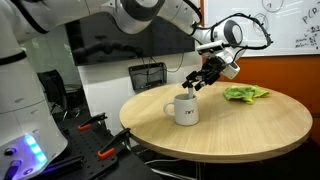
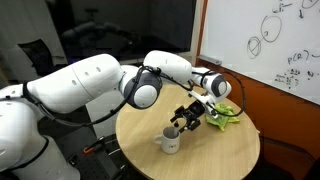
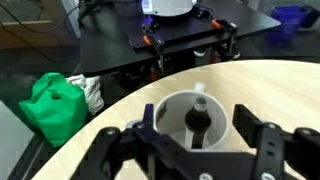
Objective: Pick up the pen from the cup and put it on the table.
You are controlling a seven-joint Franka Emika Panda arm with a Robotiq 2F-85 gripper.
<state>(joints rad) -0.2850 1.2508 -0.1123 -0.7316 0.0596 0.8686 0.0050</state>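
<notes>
In an exterior view the arm [image 1: 150, 12] reached in from 10 o'clock, and its wrist [image 1: 228, 36] was bent so that the gripper [image 1: 196, 84] pointed down toward 7 o'clock. In the wrist view the fingers [image 3: 150, 118] were spread wide, at 7 and 4 o'clock.

Round table [image 1: 255, 122] with cup [image 1: 185, 109], green object [image 1: 245, 94]

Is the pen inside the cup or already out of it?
Inside. In the wrist view the pen stands in the cup.
</notes>
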